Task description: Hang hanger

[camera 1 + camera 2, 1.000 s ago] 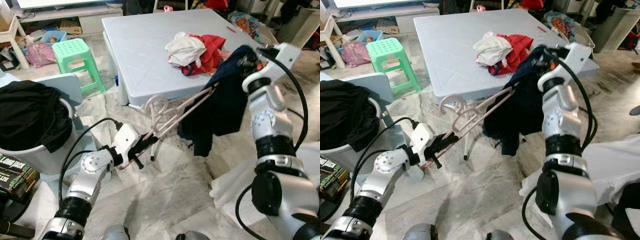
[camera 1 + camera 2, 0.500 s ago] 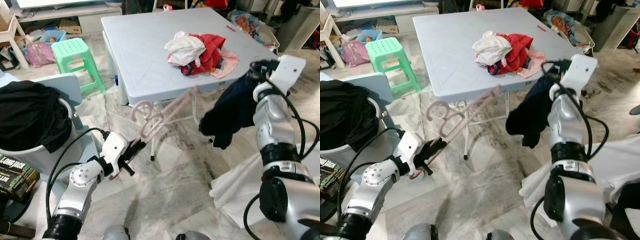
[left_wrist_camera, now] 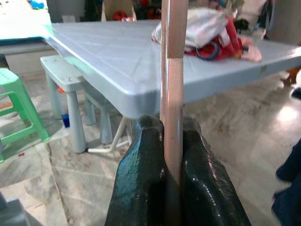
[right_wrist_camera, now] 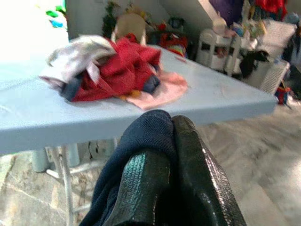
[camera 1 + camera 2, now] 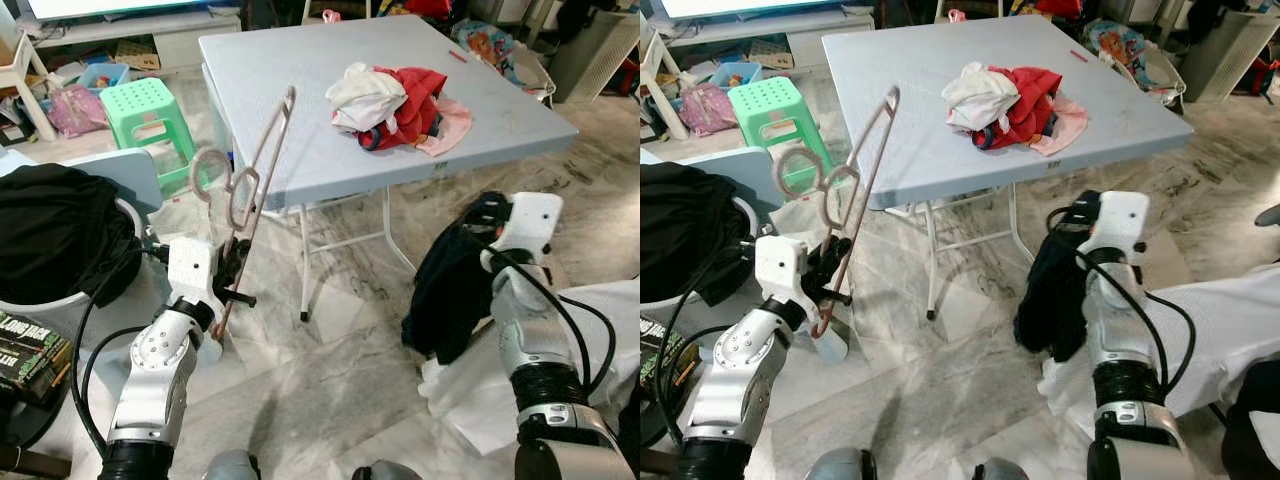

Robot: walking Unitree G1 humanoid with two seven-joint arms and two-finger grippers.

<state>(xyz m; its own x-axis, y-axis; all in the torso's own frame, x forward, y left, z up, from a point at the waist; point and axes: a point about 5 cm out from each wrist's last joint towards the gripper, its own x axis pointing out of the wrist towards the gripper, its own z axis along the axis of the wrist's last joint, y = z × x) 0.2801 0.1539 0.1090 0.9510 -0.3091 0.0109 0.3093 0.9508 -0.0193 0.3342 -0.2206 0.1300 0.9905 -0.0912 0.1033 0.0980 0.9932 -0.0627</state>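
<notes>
Beside the near left corner of the grey folding table, the left gripper now holds the pink hanger nearly upright, where a second ago it lay stretched low across the floor gap with a dark navy garment draped over its far end. The garment has since slid off and hangs from the right gripper, which has dropped from table height to low beside the table's near right edge, above the white cloth on the marble floor. So the hanger is bare again; judged from this, threading the garment has not succeeded and would need repeating, or the hanger alone goes to a rail, which I cannot see.

The hanger looks like a single thin pink plastic one, its curled hook beside its neck loop at mid-height and a long shoulder arm rising above the table's edge. The left wrist view shows both left fingers pressed flat against the pink bar, with no gap. The right wrist view shows the right fingers closed together with a navy fold pinched between them.

A heap of red, white and pink laundry sits near the middle of the table's near edge, untouched.
</notes>
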